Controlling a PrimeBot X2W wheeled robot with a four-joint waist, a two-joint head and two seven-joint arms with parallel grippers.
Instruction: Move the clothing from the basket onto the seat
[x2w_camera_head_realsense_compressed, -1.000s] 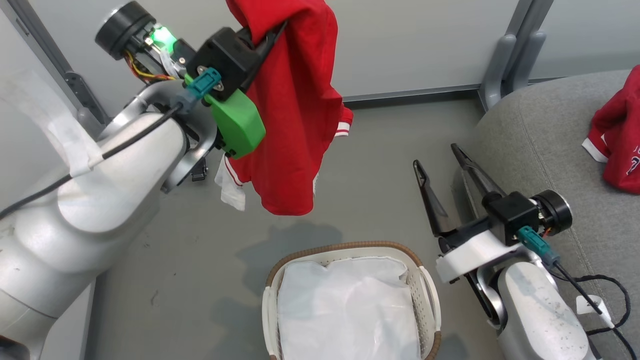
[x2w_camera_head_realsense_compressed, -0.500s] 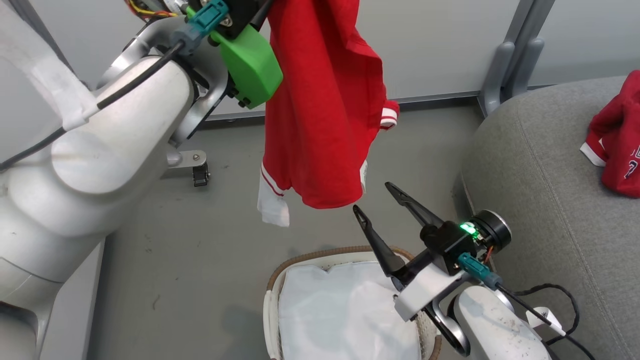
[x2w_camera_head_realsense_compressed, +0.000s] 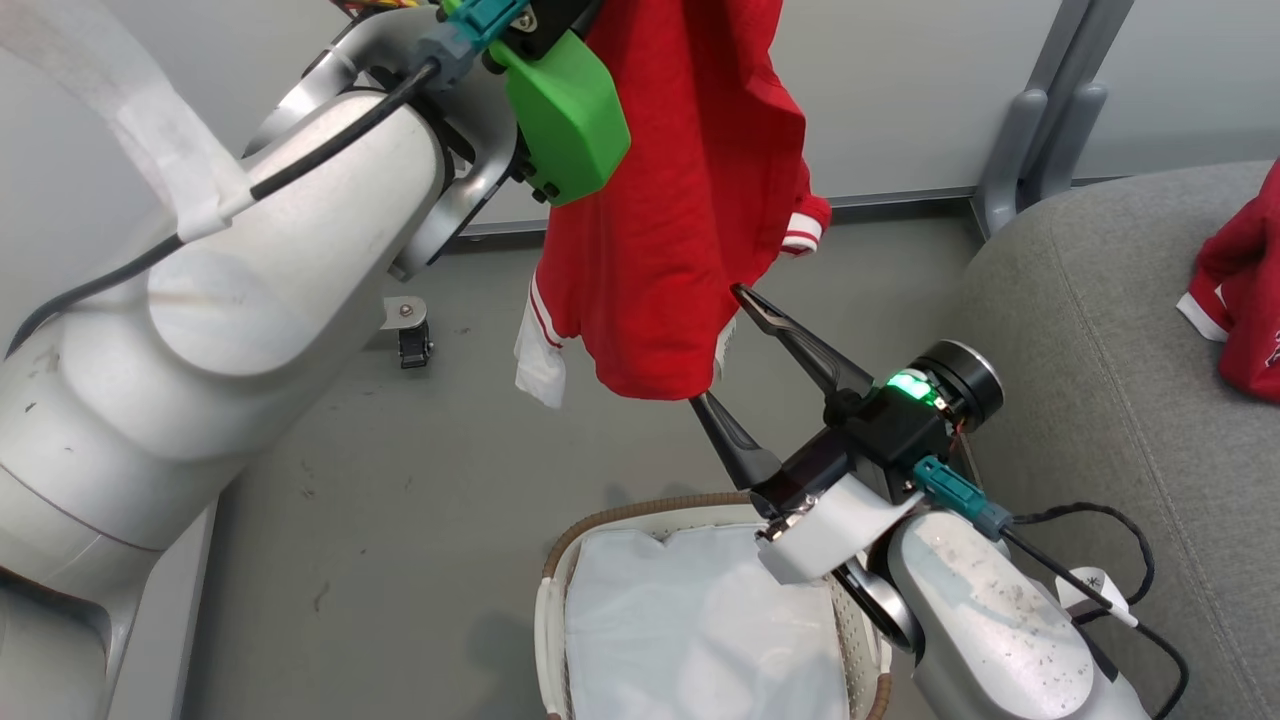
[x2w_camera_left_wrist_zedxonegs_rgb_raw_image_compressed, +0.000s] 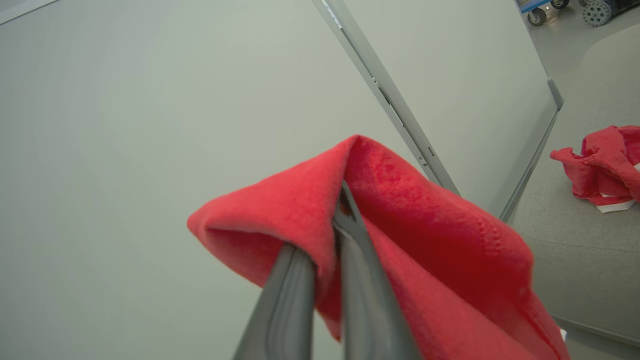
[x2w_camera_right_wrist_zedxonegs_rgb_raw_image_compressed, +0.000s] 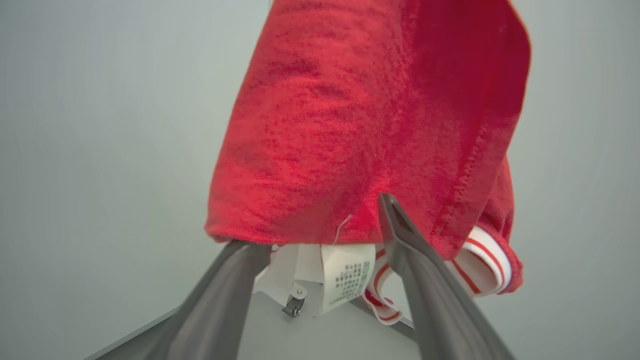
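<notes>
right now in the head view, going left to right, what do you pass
left forearm → hanging clothing → right gripper → seat → clothing lying on the seat

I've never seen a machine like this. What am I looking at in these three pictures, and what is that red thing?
This is a two-armed robot; each arm ends in a gripper with two long dark fingers. The wide picture comes from a camera on its head, looking down. The other two come from cameras on its wrists, looking along the fingers. On the floor stands a laundry basket lined with a white sheet. The left gripper is shut on a red garment, holding it up in the air. The right gripper is open, its fingers either side of that garment's lower edge. To the right is a grey seat, with another red garment lying on it.
</notes>
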